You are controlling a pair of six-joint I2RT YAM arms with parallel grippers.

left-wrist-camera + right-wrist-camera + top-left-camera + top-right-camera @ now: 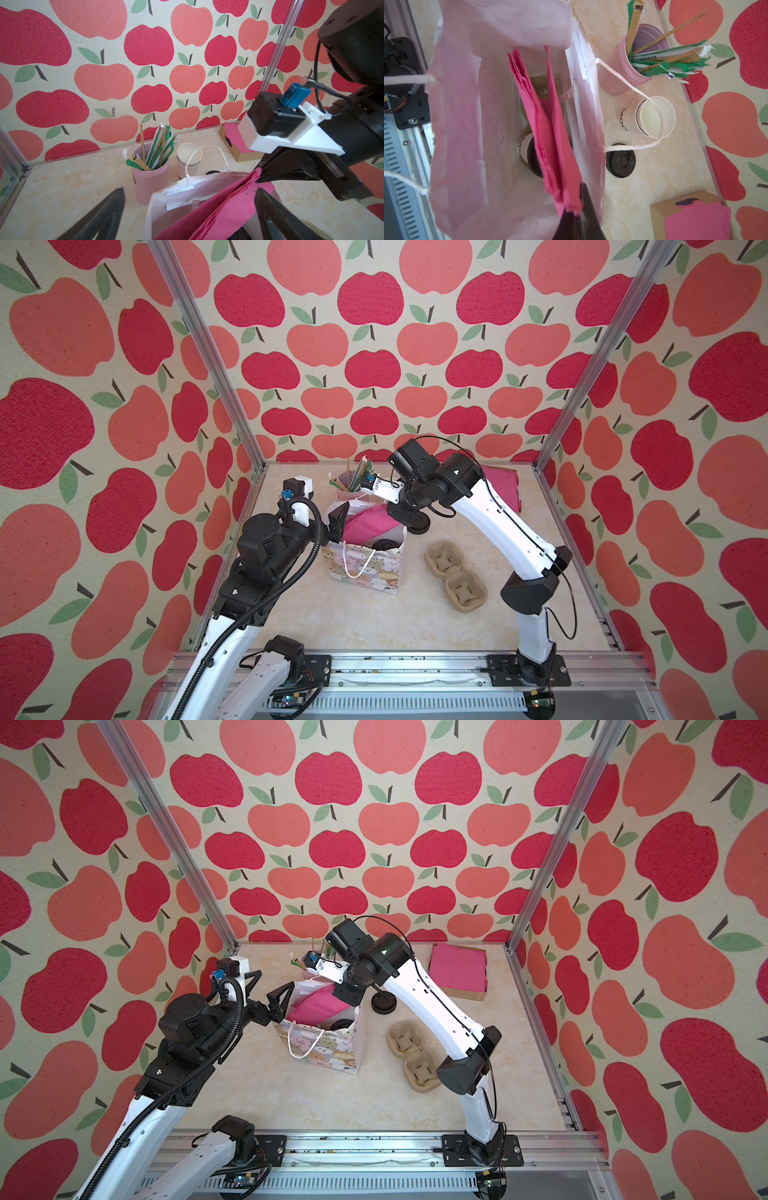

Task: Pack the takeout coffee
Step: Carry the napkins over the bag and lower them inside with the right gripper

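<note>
The white cartoon-print paper bag (365, 572) stands open at the centre of both top views. The right tool (577, 209) is clamped on a stack of pink paper napkins (550, 128) hanging into it. The white paper cup (523, 148) with its round black plastic lid (532, 161) sits almost straight below, on the bag's floor. The left tool (266, 989), its 2 fingers apart, is at the bag's left rim.

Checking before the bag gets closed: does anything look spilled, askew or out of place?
Nothing looks spilled or damaged. Only the pink napkins, pinched by the right hand, stand on edge in the gift bag, slanting across the lidded cup beneath instead of lying flat.
</note>
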